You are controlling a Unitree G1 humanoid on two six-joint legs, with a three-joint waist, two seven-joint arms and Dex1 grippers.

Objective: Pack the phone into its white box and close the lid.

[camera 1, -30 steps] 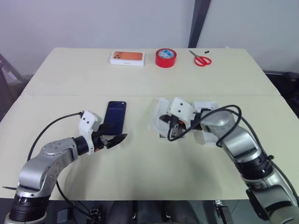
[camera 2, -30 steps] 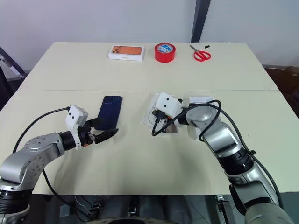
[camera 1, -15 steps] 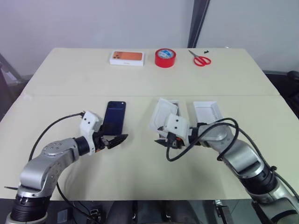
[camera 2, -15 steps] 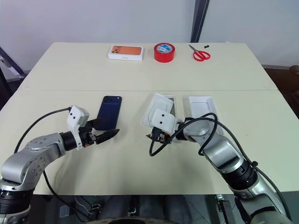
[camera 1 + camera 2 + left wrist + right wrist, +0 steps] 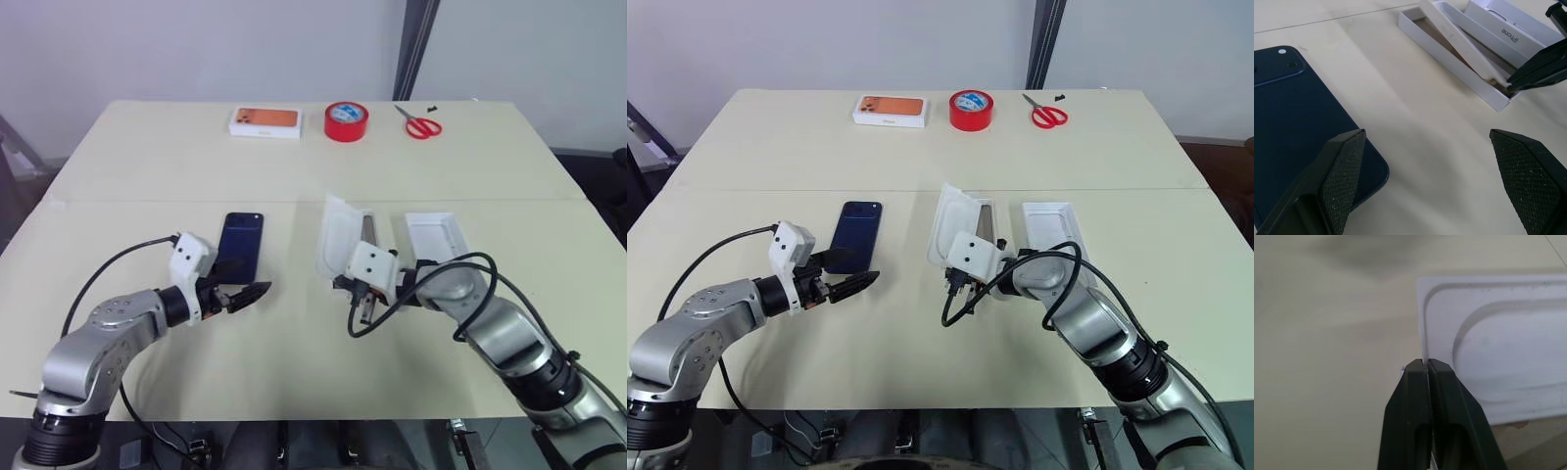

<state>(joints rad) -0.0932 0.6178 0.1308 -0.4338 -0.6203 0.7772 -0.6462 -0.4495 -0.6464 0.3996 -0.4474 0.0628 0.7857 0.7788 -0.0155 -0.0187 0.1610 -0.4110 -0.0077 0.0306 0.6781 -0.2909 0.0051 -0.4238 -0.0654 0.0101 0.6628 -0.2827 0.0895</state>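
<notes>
Pinching the thin edge of the flat white insert (image 5: 1488, 347) with the right gripper (image 5: 1426, 363), jaws clamped right down on the card. Holding it tilted up off the white box (image 5: 1459, 76), raised along the box's 9 o'clock side, low edge apparently down inside the base. Left gripper (image 5: 253, 291) spread wide, holding nothing, hovering at the 6 o'clock end of the phone (image 5: 241, 245). Phone flat on the surface (image 5: 294, 372), back up, at 9 o'clock from the box, well apart from it. Lid (image 5: 436, 238) lying inside-up just beside the box at 3 o'clock. Judging the step as clearing the insert, with nothing packed yet. Risk 1: slip of that edge-only pinch, dropping the insert back into the base and blocking the phone's seat. Risk 2: dragging the light box along with the insert through a snagged low edge, shoving it into the lid. Risk 3: parking the insert toward 9 o'clock, onto or against the phone, or into the left gripper's path. Risk 4: glossy slim phone lying flat, hard to get jaws under, likely to skid away from 6 o'clock on a poor approach.
</notes>
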